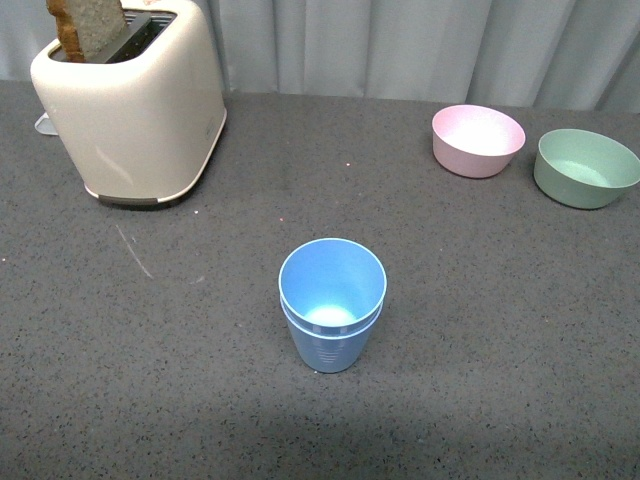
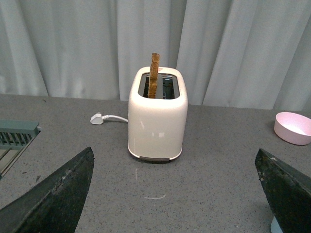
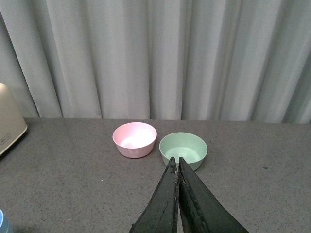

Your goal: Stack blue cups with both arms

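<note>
Two light blue cups [image 1: 331, 305] stand nested, one inside the other, upright near the middle of a dark grey speckled table [image 1: 480, 330], with no arm touching them. A cream toaster [image 1: 133, 105] holding a slice of toast [image 1: 92, 27] sits at the far left. A pink bowl [image 1: 477, 140] and a green bowl [image 1: 584, 167] sit just beside each other at the far right. The left gripper [image 2: 175, 194] is spread wide and empty. The right gripper [image 3: 177, 184] is pressed closed, holding nothing. A pale sliver at one edge of the left wrist view may be a cup rim.
</note>
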`<state>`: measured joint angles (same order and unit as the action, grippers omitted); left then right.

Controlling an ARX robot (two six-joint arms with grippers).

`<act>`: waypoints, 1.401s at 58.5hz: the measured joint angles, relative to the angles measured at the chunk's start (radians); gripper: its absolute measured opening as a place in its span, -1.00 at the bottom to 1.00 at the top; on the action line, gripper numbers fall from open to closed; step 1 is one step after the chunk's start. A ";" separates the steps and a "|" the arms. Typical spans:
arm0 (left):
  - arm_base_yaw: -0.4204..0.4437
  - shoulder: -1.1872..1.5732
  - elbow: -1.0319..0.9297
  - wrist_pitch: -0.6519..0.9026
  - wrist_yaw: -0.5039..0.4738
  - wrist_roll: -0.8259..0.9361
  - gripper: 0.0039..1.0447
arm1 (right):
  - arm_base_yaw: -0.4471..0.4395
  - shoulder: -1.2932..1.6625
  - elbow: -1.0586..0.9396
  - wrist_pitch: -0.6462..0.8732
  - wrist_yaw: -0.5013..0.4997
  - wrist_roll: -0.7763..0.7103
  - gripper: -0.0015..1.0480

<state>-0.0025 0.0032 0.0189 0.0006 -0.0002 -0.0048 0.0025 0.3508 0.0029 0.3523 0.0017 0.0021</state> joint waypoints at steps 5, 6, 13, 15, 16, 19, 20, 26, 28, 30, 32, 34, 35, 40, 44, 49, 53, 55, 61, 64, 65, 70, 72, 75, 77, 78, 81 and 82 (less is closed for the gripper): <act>0.000 0.000 0.000 0.000 0.000 0.000 0.88 | 0.000 -0.033 0.000 -0.031 0.000 0.000 -0.98; 0.000 0.000 0.000 0.000 0.000 0.000 0.88 | 0.000 -0.040 0.000 -0.039 0.000 0.000 -0.98; 0.000 0.000 0.000 0.000 0.000 0.000 0.88 | 0.000 -0.080 0.000 -0.078 0.000 0.000 -0.98; 0.000 0.000 0.000 0.000 0.000 0.000 0.88 | 0.000 -0.090 0.000 -0.087 0.000 0.000 -0.98; 0.000 0.000 0.000 0.000 0.000 0.000 0.88 | 0.000 -0.096 0.000 -0.094 0.000 0.000 -0.98; 0.000 0.000 0.000 0.000 0.000 0.000 0.88 | 0.000 -0.111 0.000 -0.109 0.000 0.000 -0.98; 0.000 0.000 0.000 0.000 0.000 0.000 0.88 | 0.000 -0.117 0.000 -0.115 0.000 0.000 -0.98; 0.000 0.000 0.000 0.000 0.000 0.000 0.88 | 0.000 -0.143 0.000 -0.141 0.000 0.000 -0.98; 0.000 0.000 0.000 0.000 0.000 0.000 0.88 | 0.000 -0.150 0.000 -0.148 0.000 0.000 -0.98; 0.000 0.000 0.000 0.000 0.000 0.000 0.88 | 0.000 -0.159 0.000 -0.157 0.000 0.000 -0.98; 0.000 0.000 0.000 0.000 0.000 0.000 0.88 | 0.000 -0.166 0.000 -0.163 0.000 0.000 -0.98; 0.000 0.000 0.000 0.000 0.000 0.000 0.88 | 0.000 -0.175 0.000 -0.172 0.000 0.000 -0.98; 0.000 0.000 0.000 0.000 0.000 0.000 0.88 | 0.000 -0.193 0.000 -0.192 0.000 0.000 -0.98; 0.000 0.000 0.000 0.000 0.000 0.000 0.88 | 0.000 -0.331 0.001 -0.345 -0.003 -0.001 -0.98; 0.000 0.000 0.000 0.000 0.000 0.000 0.88 | 0.000 -0.346 0.001 -0.350 -0.003 -0.001 -0.98; 0.000 0.000 0.000 0.000 0.000 0.000 0.88 | 0.000 -0.346 0.001 -0.351 -0.003 -0.002 -0.96; 0.000 0.000 0.000 0.000 0.000 0.000 0.88 | 0.000 -0.347 0.001 -0.351 -0.003 -0.002 -0.74; 0.000 0.000 0.000 0.000 0.000 0.000 0.88 | 0.000 -0.347 0.001 -0.351 -0.003 -0.002 -0.64; 0.000 0.000 0.000 0.000 0.000 0.000 0.88 | 0.000 -0.347 0.001 -0.351 -0.003 -0.002 -0.34; 0.000 0.000 0.000 0.000 0.000 0.000 0.88 | 0.000 -0.347 0.001 -0.351 -0.003 -0.002 -0.17; 0.000 0.000 0.000 0.000 0.000 0.000 0.88 | 0.000 -0.347 0.001 -0.351 -0.003 -0.002 -0.10; 0.000 0.000 0.000 0.000 0.000 0.000 0.88 | 0.000 -0.347 0.001 -0.351 -0.003 -0.002 0.17; 0.000 0.000 0.000 0.000 0.000 0.000 0.88 | 0.000 -0.347 0.001 -0.351 -0.003 -0.002 0.27; 0.000 0.000 0.000 0.000 0.000 0.000 0.88 | 0.000 -0.347 0.001 -0.351 -0.003 -0.002 0.44; 0.000 0.000 0.000 0.000 0.000 0.000 0.88 | 0.000 -0.347 0.001 -0.351 -0.003 -0.002 0.54; 0.000 0.000 0.000 0.000 0.000 0.000 0.88 | 0.000 -0.347 0.001 -0.351 -0.003 -0.002 0.57; 0.000 0.000 0.000 0.000 0.000 0.000 0.88 | 0.000 -0.347 0.001 -0.351 -0.003 -0.002 0.74; 0.000 0.000 0.000 0.000 0.000 0.000 0.88 | 0.000 -0.347 0.001 -0.351 -0.003 -0.002 0.81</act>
<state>-0.0025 0.0032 0.0189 0.0006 -0.0002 -0.0048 0.0025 0.0040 0.0036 0.0017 -0.0013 0.0002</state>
